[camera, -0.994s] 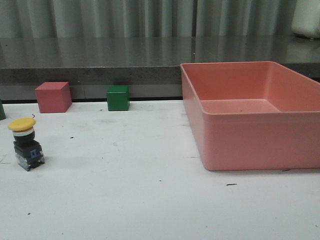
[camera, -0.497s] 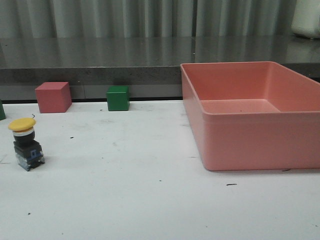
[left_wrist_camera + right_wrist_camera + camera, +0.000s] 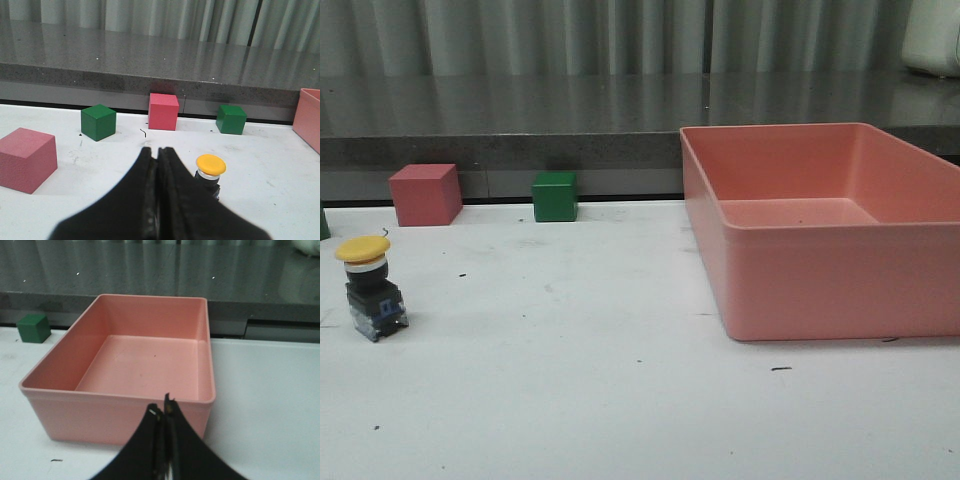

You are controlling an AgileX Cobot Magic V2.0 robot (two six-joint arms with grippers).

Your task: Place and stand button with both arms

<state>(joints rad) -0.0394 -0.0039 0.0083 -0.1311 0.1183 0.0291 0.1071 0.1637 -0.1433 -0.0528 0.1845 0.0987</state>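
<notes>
A large salmon-pink plastic bin (image 3: 830, 225) is sitting on the white table (image 3: 580, 390) at right. The small push-button with yellow mushroom cap (image 3: 370, 288) is standing upright near the table's left edge, well apart from the bin. The left black pincer gripper (image 3: 157, 152) and right black pincer gripper (image 3: 162, 412) are both showing fingers pressed together, holding nothing.

Matte black left gripper (image 3: 157, 152) with two broad curved fingers tapering to narrow tips, faint ribbing along the inner seam; equally black right gripper (image 3: 162, 407), slimmer at the tips, with a small pale fleck on one fingertip.
</notes>
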